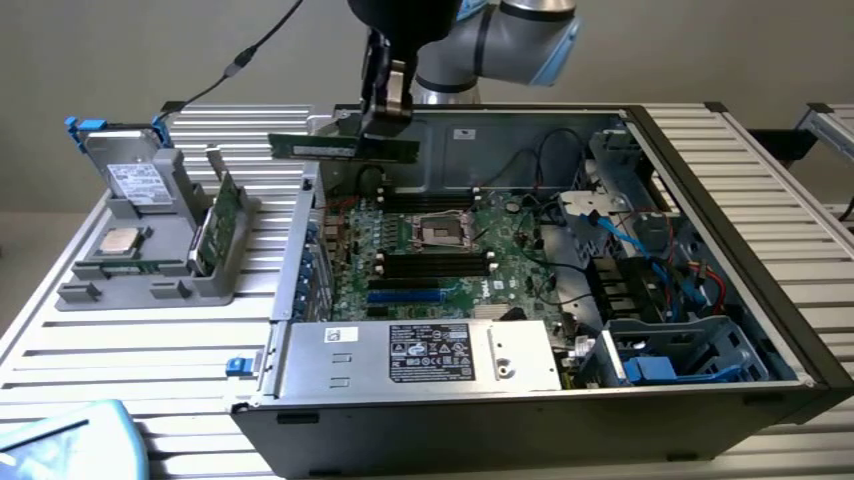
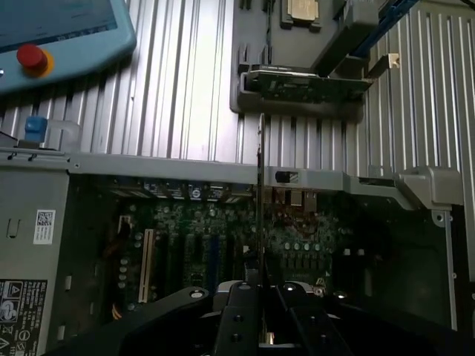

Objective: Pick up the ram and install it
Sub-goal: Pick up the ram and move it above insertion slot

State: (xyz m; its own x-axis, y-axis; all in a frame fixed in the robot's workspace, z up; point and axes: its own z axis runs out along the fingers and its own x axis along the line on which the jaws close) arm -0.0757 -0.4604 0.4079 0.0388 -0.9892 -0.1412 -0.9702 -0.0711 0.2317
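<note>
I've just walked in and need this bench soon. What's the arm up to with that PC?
The arm's gripper is shut on the ram and holds it level in the air over the open case, above the motherboard. The ram is not in a slot yet. At the exterior view's left, a gray holder carries a green card and a processor.

No word or number is legible. The power supply (image 1: 527, 362) at the near side bears a black label (image 1: 431, 352) and a white sticker (image 1: 342, 336), the ram (image 1: 387, 150) a pale sticker (image 1: 324, 149), all too small to read
</note>
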